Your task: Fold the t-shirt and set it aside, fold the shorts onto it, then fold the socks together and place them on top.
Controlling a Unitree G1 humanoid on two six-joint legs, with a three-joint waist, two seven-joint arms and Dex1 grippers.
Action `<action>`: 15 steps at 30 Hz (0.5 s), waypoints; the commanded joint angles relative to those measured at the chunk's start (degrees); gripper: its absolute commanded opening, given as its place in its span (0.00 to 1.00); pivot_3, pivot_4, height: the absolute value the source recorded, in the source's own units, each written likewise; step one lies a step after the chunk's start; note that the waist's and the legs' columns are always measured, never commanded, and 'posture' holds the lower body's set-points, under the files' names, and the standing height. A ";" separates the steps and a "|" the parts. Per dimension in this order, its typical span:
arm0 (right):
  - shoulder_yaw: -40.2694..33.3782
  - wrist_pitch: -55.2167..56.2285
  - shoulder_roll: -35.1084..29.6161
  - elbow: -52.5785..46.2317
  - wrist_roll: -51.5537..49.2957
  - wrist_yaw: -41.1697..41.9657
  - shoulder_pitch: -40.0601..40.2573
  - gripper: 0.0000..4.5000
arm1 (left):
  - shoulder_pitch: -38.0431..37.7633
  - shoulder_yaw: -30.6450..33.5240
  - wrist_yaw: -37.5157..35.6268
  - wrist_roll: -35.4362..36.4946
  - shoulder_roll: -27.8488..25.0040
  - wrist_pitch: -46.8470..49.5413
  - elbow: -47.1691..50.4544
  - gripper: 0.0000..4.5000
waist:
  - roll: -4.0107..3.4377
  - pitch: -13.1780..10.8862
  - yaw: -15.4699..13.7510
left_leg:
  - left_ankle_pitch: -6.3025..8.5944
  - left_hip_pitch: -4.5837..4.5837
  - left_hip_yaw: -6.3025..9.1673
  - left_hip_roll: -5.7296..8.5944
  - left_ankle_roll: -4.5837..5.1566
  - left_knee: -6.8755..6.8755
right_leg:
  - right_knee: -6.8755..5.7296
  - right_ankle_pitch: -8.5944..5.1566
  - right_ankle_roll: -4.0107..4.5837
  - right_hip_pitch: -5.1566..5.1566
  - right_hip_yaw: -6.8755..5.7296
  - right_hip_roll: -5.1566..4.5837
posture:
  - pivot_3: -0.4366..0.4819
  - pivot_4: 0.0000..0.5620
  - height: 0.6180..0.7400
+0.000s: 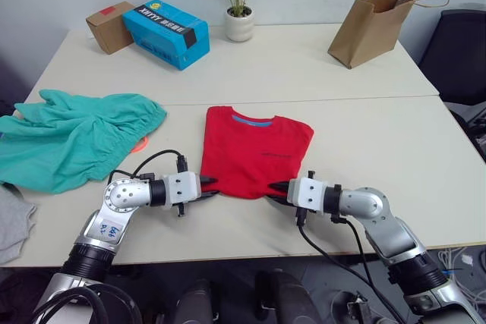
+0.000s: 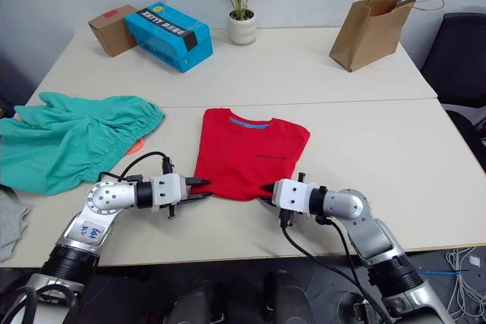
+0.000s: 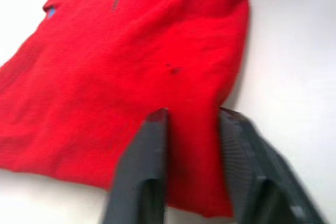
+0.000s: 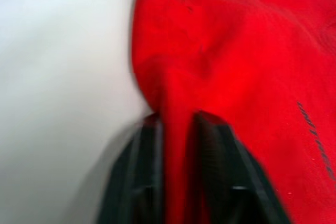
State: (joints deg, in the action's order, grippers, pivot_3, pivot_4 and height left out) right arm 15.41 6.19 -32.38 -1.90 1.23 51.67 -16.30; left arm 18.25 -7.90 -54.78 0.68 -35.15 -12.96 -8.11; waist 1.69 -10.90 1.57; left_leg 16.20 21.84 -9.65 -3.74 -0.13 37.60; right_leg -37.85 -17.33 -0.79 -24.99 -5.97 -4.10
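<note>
The red t-shirt (image 1: 254,149) lies flat in the middle of the table, sleeves folded in, collar pointing away from me. My left gripper (image 1: 209,187) is at its near left hem corner, fingers (image 3: 147,161) apart with flat red fabric between them. My right gripper (image 1: 276,190) is at the near right hem corner, closing on a raised ridge of the t-shirt (image 4: 178,145). The teal shorts (image 1: 68,138) lie crumpled to the left, with a bit of orange drawstring (image 1: 139,143) showing. The grey socks (image 1: 11,221) sit at the table's near left, partly out of frame.
At the back of the table (image 1: 395,149) stand a cardboard box (image 1: 108,26), a blue box (image 1: 167,32), a potted plant (image 1: 239,20) and a brown paper bag (image 1: 372,28). A black chair (image 1: 459,51) stands off the table's right side.
</note>
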 commanded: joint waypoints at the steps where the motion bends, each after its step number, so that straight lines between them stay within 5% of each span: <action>1: -0.52 0.45 -0.89 -4.80 -4.60 3.27 2.56 0.00 | -3.57 -0.71 -5.05 3.95 -2.35 4.81 3.15 0.01 | 0.00 0.00 0.09 | 0.05 -0.03 0.00 0.00 0.06 -0.04 | 0.01 0.00 0.00 0.01 0.01 0.00 | 0.48 0.27 1.00; 9: -4.08 -2.42 -8.28 -15.84 -13.25 9.15 14.71 0.00 | -18.35 3.38 -5.60 10.49 -8.58 9.68 21.73 0.00 | 0.00 0.00 -0.01 | 0.21 -0.62 0.00 -0.05 -0.33 -0.57 | 0.19 -0.46 0.04 0.46 0.02 0.03 | 0.48 0.27 1.00; 15: -6.07 -2.40 -9.24 -14.70 -14.23 7.96 18.71 0.00 | -24.89 6.75 -3.83 13.58 -9.96 14.51 28.70 0.00 | 0.04 -0.01 -0.09 | 0.44 -0.62 0.02 -0.02 -0.02 -0.48 | 0.30 -0.43 0.06 0.52 0.04 0.02 | 0.48 0.27 1.00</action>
State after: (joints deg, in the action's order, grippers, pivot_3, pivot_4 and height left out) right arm 12.20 3.90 -41.10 -16.30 -11.04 59.55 1.72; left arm -5.72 -3.58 -59.14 12.70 -44.12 0.27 18.99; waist 1.73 -10.91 1.48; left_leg 16.64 21.23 -9.63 -3.76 -0.18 37.11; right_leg -37.51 -17.76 -0.73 -24.47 -5.94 -4.08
